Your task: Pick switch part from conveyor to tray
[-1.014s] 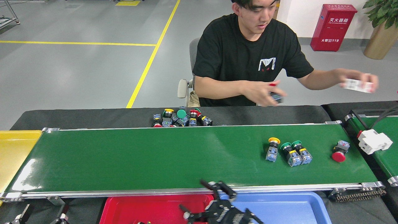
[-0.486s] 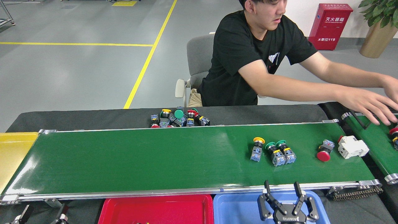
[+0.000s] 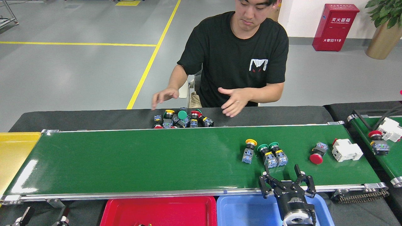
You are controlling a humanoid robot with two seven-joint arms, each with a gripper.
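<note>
Head view, R gripper (image 3: 282,175): I've brought it up from blue tray (image 3: 248,210) over conveyor (image 3: 141,160) near edge, jaws spread, empty.
Switch parts: green pair (image 3: 272,154) at 12 o'clock of it, drifting left w/ belt.
L gripper (image 3: 19,218): 7 o'clock corner, can't tell.
Means: grasp imminent, I think.

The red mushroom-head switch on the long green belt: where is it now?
In the head view, the red mushroom-head switch lies on the conveyor's right part, between the two green-capped switches and the white rectangular block.
</note>
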